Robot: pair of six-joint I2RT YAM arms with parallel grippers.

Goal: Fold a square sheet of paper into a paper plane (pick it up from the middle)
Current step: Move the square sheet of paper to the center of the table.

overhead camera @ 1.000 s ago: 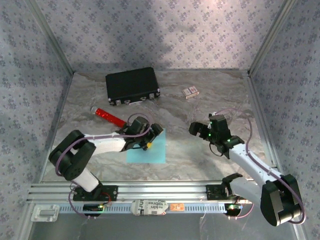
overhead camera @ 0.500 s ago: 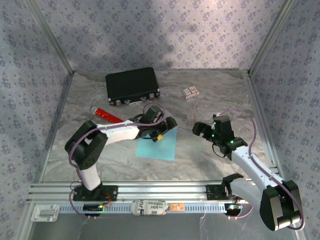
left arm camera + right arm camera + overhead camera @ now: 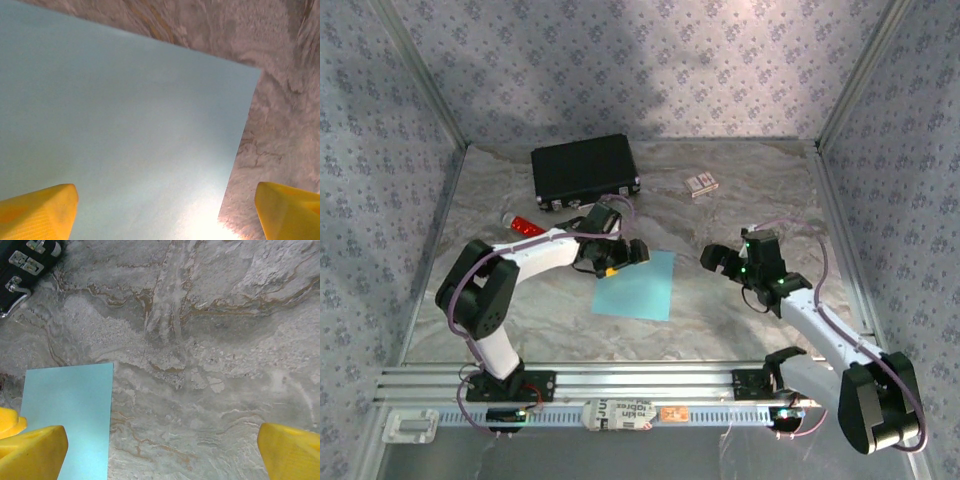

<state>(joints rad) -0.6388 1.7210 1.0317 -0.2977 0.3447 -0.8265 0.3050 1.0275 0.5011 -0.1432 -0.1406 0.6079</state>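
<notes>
Pickup of the square sheet of paper is the step in hand: it lies flat and uncreased on the bench, between the two arms. The left jaws hang wide open and empty over the sheet's far left corner, one yellow fingertip above paper and the other above bare marble. The right jaws gape empty too, near the sheet's right edge. Next, I judge, the left jaws need to shift toward the sheet's middle, lower, and pinch there.
</notes>
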